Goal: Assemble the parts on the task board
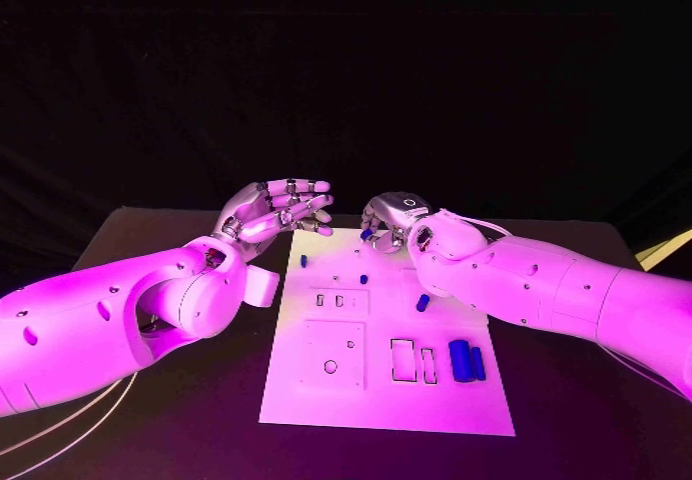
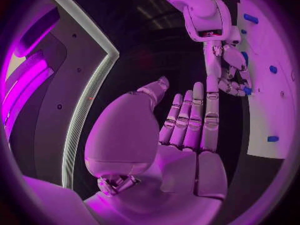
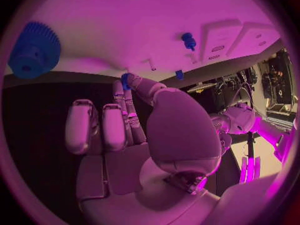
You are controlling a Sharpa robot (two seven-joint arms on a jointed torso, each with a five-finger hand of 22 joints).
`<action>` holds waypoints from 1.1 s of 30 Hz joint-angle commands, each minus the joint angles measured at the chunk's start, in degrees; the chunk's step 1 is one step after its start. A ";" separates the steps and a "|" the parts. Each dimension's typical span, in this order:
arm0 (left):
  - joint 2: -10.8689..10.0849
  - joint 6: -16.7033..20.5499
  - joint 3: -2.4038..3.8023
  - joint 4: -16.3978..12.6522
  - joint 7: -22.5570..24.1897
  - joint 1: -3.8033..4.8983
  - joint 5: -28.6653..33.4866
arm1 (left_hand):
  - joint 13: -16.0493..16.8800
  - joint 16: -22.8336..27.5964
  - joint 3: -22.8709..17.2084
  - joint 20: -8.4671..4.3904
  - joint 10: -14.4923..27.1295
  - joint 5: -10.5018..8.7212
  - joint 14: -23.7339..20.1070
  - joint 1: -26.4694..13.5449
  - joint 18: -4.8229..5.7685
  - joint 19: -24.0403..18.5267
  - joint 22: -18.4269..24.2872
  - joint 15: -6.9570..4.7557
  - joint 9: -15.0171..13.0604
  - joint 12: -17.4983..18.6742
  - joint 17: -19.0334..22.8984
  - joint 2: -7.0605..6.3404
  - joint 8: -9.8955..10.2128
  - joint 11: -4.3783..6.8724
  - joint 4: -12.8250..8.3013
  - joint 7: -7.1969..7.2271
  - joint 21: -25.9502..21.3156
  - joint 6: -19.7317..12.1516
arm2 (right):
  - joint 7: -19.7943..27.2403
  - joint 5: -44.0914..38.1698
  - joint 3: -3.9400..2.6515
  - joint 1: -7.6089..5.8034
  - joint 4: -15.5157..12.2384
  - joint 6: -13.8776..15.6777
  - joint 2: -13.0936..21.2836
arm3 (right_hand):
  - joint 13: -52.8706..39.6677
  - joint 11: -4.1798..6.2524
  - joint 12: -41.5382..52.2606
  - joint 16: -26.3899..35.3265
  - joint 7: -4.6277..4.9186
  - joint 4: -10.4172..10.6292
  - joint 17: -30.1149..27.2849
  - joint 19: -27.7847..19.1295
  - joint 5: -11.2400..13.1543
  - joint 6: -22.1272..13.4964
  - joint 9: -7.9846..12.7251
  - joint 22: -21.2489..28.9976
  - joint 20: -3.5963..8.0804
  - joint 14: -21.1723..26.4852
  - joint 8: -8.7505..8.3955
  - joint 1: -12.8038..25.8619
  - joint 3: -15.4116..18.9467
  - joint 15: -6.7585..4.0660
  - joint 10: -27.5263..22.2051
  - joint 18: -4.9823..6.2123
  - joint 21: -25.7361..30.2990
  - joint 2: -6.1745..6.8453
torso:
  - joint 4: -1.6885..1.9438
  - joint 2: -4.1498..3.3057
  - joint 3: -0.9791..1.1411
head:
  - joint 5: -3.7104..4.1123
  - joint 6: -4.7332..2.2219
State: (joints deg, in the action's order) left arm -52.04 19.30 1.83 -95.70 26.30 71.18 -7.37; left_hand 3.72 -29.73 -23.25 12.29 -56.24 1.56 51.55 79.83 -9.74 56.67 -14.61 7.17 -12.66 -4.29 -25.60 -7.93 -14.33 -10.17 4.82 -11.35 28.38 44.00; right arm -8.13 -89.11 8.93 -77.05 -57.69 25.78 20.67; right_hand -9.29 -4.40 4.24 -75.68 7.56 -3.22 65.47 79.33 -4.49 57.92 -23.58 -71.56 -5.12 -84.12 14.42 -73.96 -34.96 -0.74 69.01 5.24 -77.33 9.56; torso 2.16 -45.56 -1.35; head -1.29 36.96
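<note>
Your task board (image 1: 387, 405) lay in the middle of the black table (image 1: 130, 235), long side running from six o'clock to twelve o'clock in the head view. Both hands were up at its far end.

Your left hand (image 1: 277, 212) hovered just off the board's eleven o'clock corner, palm turned down, fingers apart and lightly curled, with nothing in it. The left wrist view showed the same: that hand's fingers (image 2: 187, 117) stood straight and side by side, holding no part.

Your right hand (image 1: 397, 222) was at the board's twelve o'clock edge, fingers curled downward onto the plate. A small blue piece (image 1: 366, 232) showed at its fingertips, and the right wrist view put a blue part (image 3: 125, 80) right at the tip of one finger, touching it. Whether the hand actually pinched that part or only rested against it, you could not tell from these views.

Elsewhere on the board, two blue bars (image 1: 466, 359) lay side by side toward four o'clock, just beside two narrow rectangular slots (image 1: 414, 361). A short blue peg (image 1: 423, 301) lay near the centre at about two o'clock, another small one (image 1: 303, 260) stood near the ten o'clock edge, and a third (image 1: 364, 279) sat between them. A blue gear (image 3: 34, 50) showed in the right wrist view, lying on the board.
</note>
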 commanded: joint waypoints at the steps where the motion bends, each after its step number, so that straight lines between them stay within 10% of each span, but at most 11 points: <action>1: 0.16 -0.12 0.05 -0.03 0.06 0.11 -0.04 | 0.30 -0.95 -0.32 -0.63 0.20 1.26 -0.62 -0.28 -0.26 -1.31 -1.10 -0.21 -0.98 0.46 -0.98 0.44 -0.46 -0.08 -0.32 -1.64 0.85 -0.76 | -0.04 -0.16 -0.02 0.02 -0.10 -0.39 -0.23 | -1.20 0.62 0.86 -0.94 -0.18 0.47 0.98 1.34 0.37 0.08 -1.54 -0.92 -0.16 -1.54 2.43 1.35 -1.28 0.00 1.31 -1.43 -1.06 -1.48 | 0.05 -0.04 -0.05 | -0.06 -0.03; 21: 0.44 -0.11 0.05 0.11 -0.01 0.21 -0.04 | 0.30 -1.07 -0.32 -0.64 0.21 1.25 -0.63 -0.29 -0.26 -1.43 -1.26 -0.21 -0.99 0.46 -1.03 0.45 -0.45 -0.08 -0.34 -1.64 1.09 -0.78 | -0.24 -0.10 -0.01 0.02 1.55 -3.76 -1.51 | -1.21 0.13 0.03 -0.80 0.25 1.05 0.50 0.69 0.71 -1.46 -1.87 0.00 -0.46 -1.33 1.66 2.31 -1.37 0.38 0.03 -1.20 -0.28 -0.52 | 0.03 -0.15 -0.10 | -0.59 0.07; 24: 0.44 -0.11 0.05 0.13 -0.02 0.22 -0.04 | 0.30 -1.07 -0.32 -0.64 0.21 1.25 -0.63 -0.29 -0.26 -1.43 -1.26 -0.21 -0.99 0.46 -1.03 0.45 -0.45 -0.08 -0.34 -1.64 1.09 -0.78 | 0.11 0.35 -0.01 0.02 1.77 -2.75 -1.55 | 0.00 -1.49 -0.71 1.22 1.92 1.70 -2.74 -2.38 0.83 -5.97 -1.36 5.01 -1.56 -0.23 -1.32 3.34 -1.81 1.83 -5.71 -0.13 3.66 1.69 | -0.04 -0.09 -0.08 | -0.68 0.06; 33: 0.23 -0.17 0.05 0.19 -0.03 0.25 -0.04 | 0.30 -1.11 -0.30 -0.64 0.22 1.25 -0.63 -0.31 -0.25 -1.49 -1.33 -0.21 -0.99 0.46 -1.05 0.44 -0.45 -0.08 -0.34 -1.64 1.18 -0.78 | 0.47 0.76 -0.01 -0.08 0.07 -0.45 0.07 | 1.67 -2.26 -0.20 6.53 1.92 1.94 -10.26 -7.02 -0.68 -10.45 -0.89 13.71 -2.33 2.06 -4.81 2.47 1.46 2.33 -12.33 1.68 11.38 3.01 | -0.18 -0.05 0.00 | -0.73 -0.10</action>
State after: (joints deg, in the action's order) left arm -51.81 19.29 1.83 -95.48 26.20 71.32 -7.37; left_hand 3.72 -29.74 -23.25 12.28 -56.24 1.56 51.55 79.83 -9.74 56.67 -14.76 7.17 -12.66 -4.30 -25.73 -7.93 -14.33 -10.17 4.82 -11.36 28.39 44.00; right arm -7.74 -88.34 8.92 -77.09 -57.05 24.90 20.33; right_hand -7.95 -6.60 4.21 -69.78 9.39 -1.88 55.51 73.04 -4.45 47.91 -24.21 -58.12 -7.67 -82.18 10.28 -70.89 -35.50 1.43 58.26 6.71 -66.54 11.32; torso 2.02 -45.65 -1.40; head -2.10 36.93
